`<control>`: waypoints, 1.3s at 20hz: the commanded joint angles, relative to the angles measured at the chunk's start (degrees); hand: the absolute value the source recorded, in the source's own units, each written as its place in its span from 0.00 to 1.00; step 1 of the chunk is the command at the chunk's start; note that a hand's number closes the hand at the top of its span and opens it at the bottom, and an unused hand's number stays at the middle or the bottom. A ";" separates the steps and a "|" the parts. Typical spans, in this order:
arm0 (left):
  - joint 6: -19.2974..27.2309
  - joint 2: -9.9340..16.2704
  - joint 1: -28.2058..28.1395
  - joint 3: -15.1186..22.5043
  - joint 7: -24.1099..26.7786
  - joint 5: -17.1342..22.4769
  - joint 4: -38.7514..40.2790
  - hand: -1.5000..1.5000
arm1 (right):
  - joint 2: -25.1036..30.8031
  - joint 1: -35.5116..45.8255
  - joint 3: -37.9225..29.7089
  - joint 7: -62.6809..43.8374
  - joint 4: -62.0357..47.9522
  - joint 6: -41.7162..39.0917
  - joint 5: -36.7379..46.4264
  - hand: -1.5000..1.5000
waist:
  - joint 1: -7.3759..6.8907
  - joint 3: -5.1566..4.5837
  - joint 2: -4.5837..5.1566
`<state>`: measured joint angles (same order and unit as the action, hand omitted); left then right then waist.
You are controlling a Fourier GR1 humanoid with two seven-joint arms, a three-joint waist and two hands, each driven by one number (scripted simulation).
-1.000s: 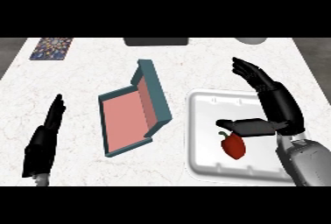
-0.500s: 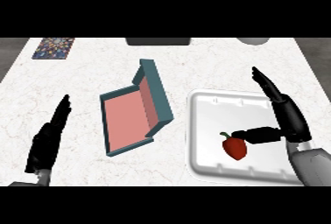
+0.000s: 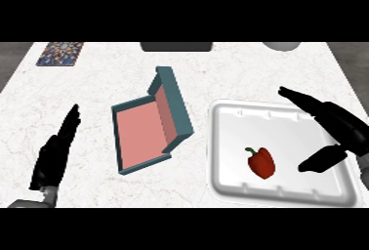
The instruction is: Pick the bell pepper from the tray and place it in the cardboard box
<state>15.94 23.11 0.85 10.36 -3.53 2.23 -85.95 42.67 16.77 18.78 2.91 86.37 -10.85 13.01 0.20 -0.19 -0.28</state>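
— Left of the shallow white plastic tray [image 3: 284,122]?
— Black left hand [image 3: 52,156] over the counter left of the box, fingers straight and together, holding nothing. Nearer, just left of the tray: open teal cardboard box with pink inside [image 3: 150,128], lid tilted up.
— Inside the tray?
— Small red bell pepper with green stem [image 3: 261,162], lying in the lower middle.
— Right of that?
— Black right hand [image 3: 337,128] over the tray's right side, fingers straight, thumb spread apart, near the pepper, not touching.
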 commanded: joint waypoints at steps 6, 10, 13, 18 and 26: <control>-2.44 0.50 -0.37 -1.98 -0.63 0.27 -1.26 0.50 | -1.17 3.69 6.64 -21.55 10.05 -15.32 2.49 0.00 | -0.52 0.14 0.21; -2.80 -1.25 2.73 -2.72 -0.18 -1.68 2.44 0.50 | -6.10 -3.15 9.63 -22.87 11.24 -11.33 9.94 0.00 | -0.12 0.18 0.28; -2.96 -1.32 -0.90 -2.26 -4.26 -2.39 -4.99 0.50 | -5.94 -6.81 8.65 -25.83 15.90 -12.79 12.16 0.00 | -0.15 0.20 0.16; -4.81 -2.37 -2.30 -5.07 1.20 -3.46 -0.84 0.50 | -9.74 -5.74 6.55 -29.34 15.52 -16.73 15.83 0.00 | -0.26 0.17 0.22; -5.94 -5.91 4.32 -7.41 1.60 -6.04 6.08 0.50 | -13.79 -5.09 3.87 -19.27 4.38 -15.53 23.34 0.00 | -0.23 0.19 0.37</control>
<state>10.76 18.60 1.80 4.82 -5.18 -3.09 -86.34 31.17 10.81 22.99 -20.70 96.40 -27.67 32.68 -0.02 0.00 -0.02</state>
